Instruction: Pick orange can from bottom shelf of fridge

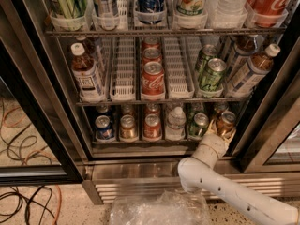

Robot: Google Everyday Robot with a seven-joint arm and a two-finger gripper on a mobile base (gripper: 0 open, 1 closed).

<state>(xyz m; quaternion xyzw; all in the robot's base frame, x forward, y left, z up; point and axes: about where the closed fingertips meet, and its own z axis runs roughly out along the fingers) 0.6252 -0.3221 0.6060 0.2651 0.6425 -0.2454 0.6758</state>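
The fridge [56, 102] stands open in front of me. Its bottom shelf [140, 142] holds a row of cans: blue [104, 128], gold [127, 127], red [152, 125], a clear bottle [175, 122], green [199, 124] and the orange can [227, 121] at the far right. My white arm [211, 172] reaches up from the lower right. My gripper [219, 134] is at the orange can, just in front of and below it, and its wrist hides the can's lower part.
The rack above [154, 100] holds brown tea bottles [86, 76], Coca-Cola cans [153, 78] and green cans [212, 74]. A black door frame [267, 125] stands close on the right. Cables [23, 200] lie on the floor at left. Crumpled clear plastic [159, 210] is below.
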